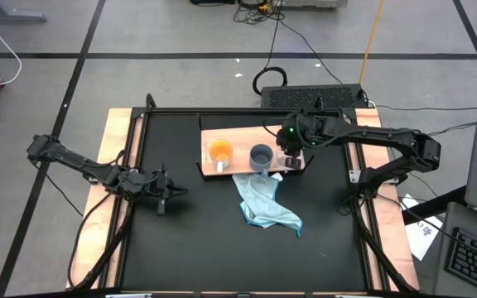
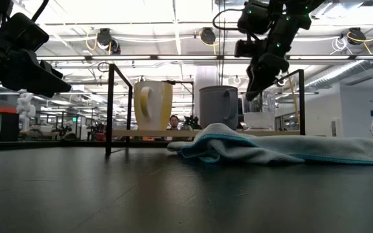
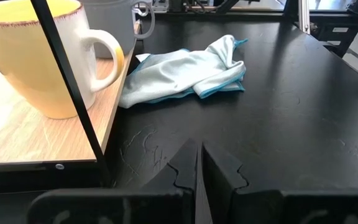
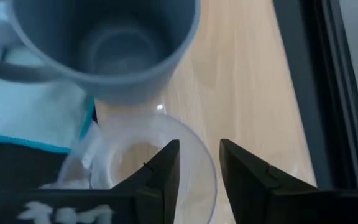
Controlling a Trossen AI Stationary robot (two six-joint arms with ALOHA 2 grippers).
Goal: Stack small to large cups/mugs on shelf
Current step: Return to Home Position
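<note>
While the 3 vessels stand along the shelf near the table's far edge (orange mug at its left end, grey-blue mug midway, glass cup at its right end), the right gripper hovers above the glass cup, fingers parted and holding nothing. Its retreat should begin straight upward to clear the rim. The left gripper, fingers pressed together, waits by the table's left edge.

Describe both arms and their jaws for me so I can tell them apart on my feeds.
Both arms are black, slim and jointed. The left arm shows no lights; its jaws are matte dark wedges with stepped inner edges. The right arm carries a small green light near its wrist; its jaws are similar dark flat-faced wedges.
</note>
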